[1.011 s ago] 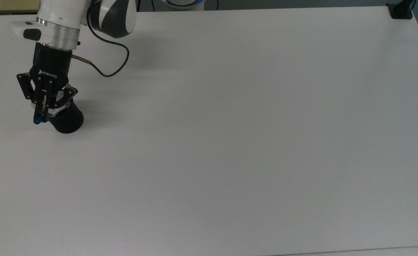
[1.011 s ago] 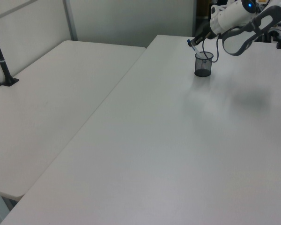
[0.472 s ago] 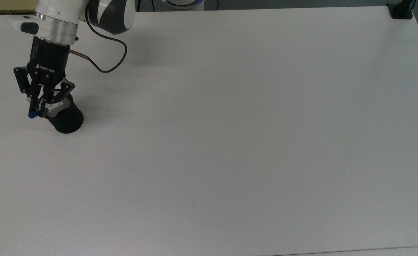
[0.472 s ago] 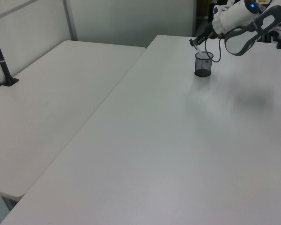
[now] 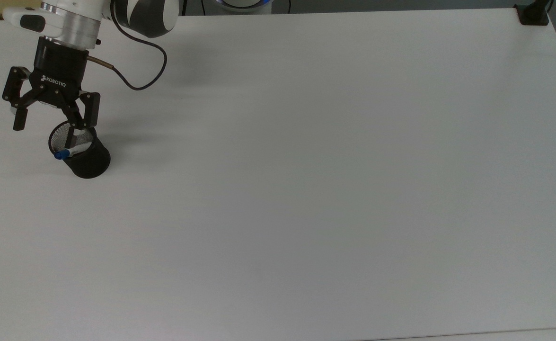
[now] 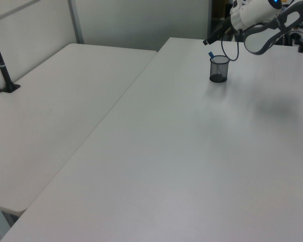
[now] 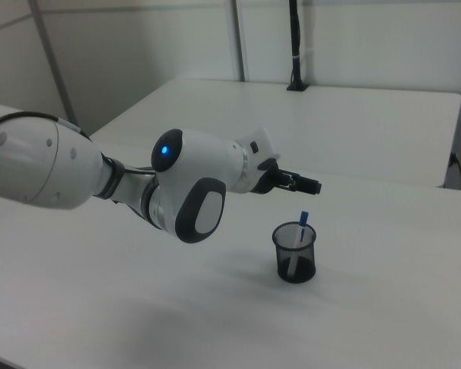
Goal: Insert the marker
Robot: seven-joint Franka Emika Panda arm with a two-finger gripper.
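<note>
A black mesh cup (image 5: 86,158) stands near the top view's left edge on the white table (image 5: 306,189). The marker (image 5: 72,151) leans inside it, white barrel in the cup and blue cap (image 5: 60,155) poking over the rim. My gripper (image 5: 54,123) hangs open just above and behind the cup, with nothing between its fingers (image 5: 91,111). The left view has the cup (image 6: 219,69) with the marker's blue cap (image 6: 211,54) sticking up, and the gripper (image 6: 212,37) above it. In the right view the marker (image 7: 301,225) stands tilted in the cup (image 7: 295,254), below the gripper (image 7: 307,184).
A black cable (image 5: 140,80) loops from the wrist over the table. A black clamp (image 5: 533,14) sits on the far right corner. A second white table (image 6: 55,101) with a black post (image 6: 2,63) adjoins in the left view.
My gripper held the marker over the cup, then opened and rose back. The marker dropped into the cup and now leans on its rim.
</note>
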